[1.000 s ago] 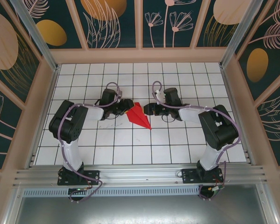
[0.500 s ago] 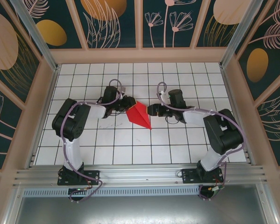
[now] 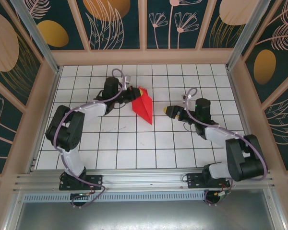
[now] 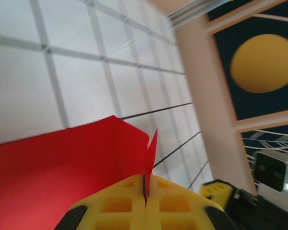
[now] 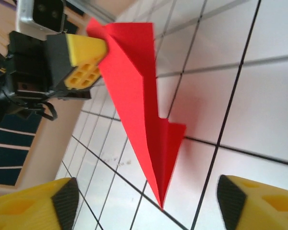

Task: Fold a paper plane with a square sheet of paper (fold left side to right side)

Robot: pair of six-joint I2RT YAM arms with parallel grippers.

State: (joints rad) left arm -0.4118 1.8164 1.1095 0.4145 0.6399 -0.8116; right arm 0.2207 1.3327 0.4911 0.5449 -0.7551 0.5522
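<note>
My left gripper [image 4: 145,191] has its jaws pinched tight on the tail edge of the paper plane [image 3: 144,109]. The plane stands tilted, its nose hanging above the tiled table [image 3: 134,148]. My right gripper [image 3: 170,111] gapes wide and empty, well apart on the plane's right. The dart looks fully folded, and I judge some more handling is left.
</note>
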